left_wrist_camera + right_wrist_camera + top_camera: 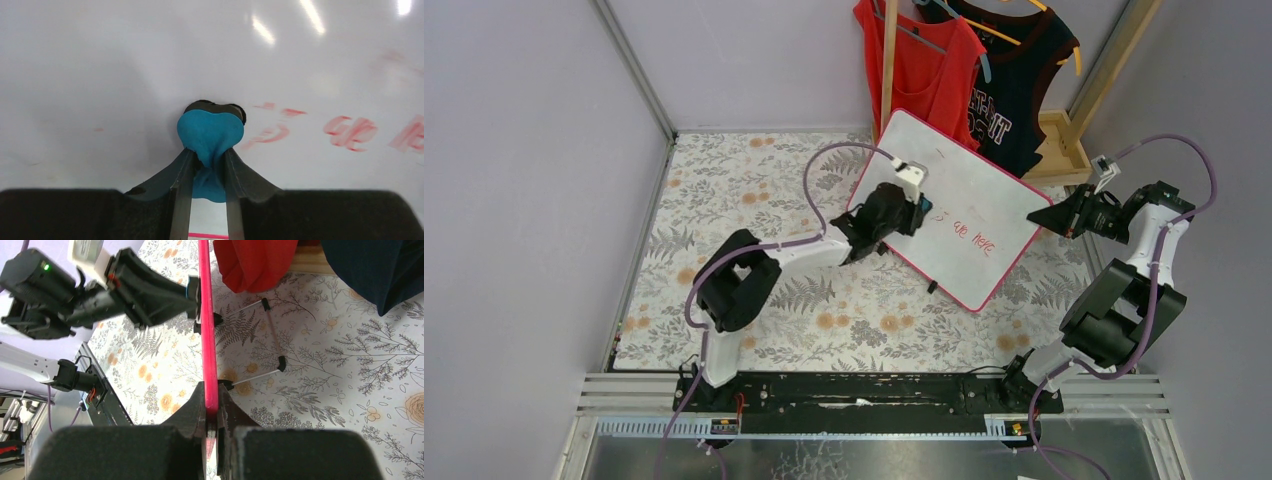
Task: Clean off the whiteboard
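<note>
The whiteboard (969, 205), white with a pink-red frame, stands tilted on the floral table at the back right, with faint red handwriting (972, 236) near its lower middle. My left gripper (916, 212) is shut on a small blue eraser (210, 134) and presses it against the board's face (125, 65), just left of the red writing (350, 132). My right gripper (1036, 217) is shut on the board's right edge; in the right wrist view the pink frame (208, 330) runs edge-on between its fingers (192, 407).
A red top (919, 60) and a dark top (1014, 85) hang on a wooden rack (1064, 135) right behind the board. The board's wire stand (270, 340) rests on the floral cloth (754, 190). Grey walls close both sides.
</note>
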